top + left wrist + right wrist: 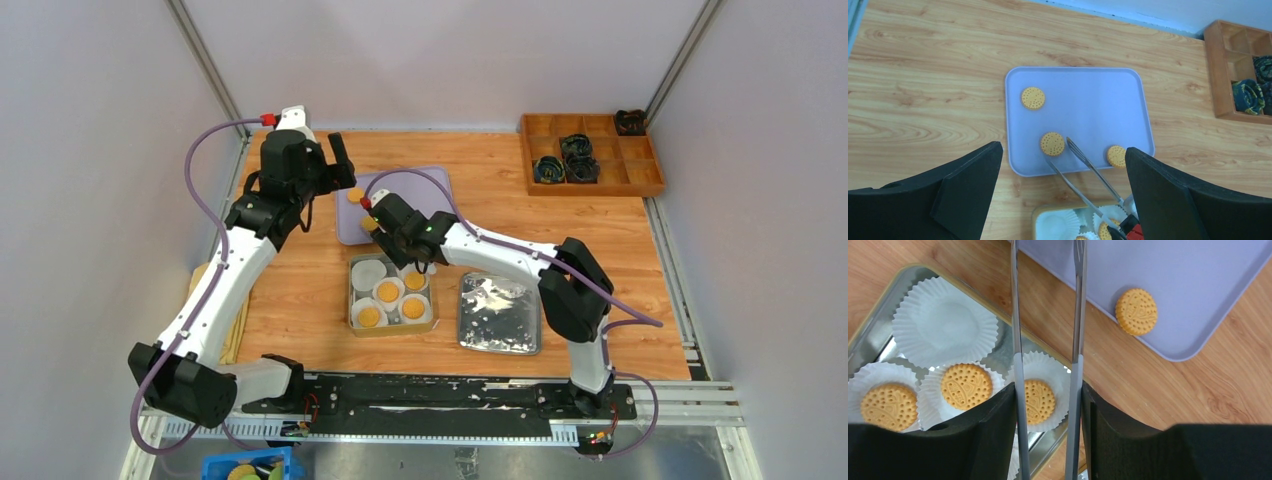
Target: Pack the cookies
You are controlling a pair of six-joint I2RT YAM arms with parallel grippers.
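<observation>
Wooden desk (300, 300), fetch step: three round orange-tan cookies (1033, 98) lie on the lavender plastic tray (1098, 100) toward the far edge; right gripper (1048, 387) clamps parted steel tongs (1018, 315), left gripper (336, 172) gapes empty; next move likely needs tong tips astride one cookie.

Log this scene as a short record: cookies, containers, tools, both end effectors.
cookies unpacked: three on the purple tray
cookies packed: four, in liners inside the tin
empty liner: one
lid: off, beside the tin
right end effector: shut on tongs, which hold nothing
left end effector: open, above the tray
</observation>
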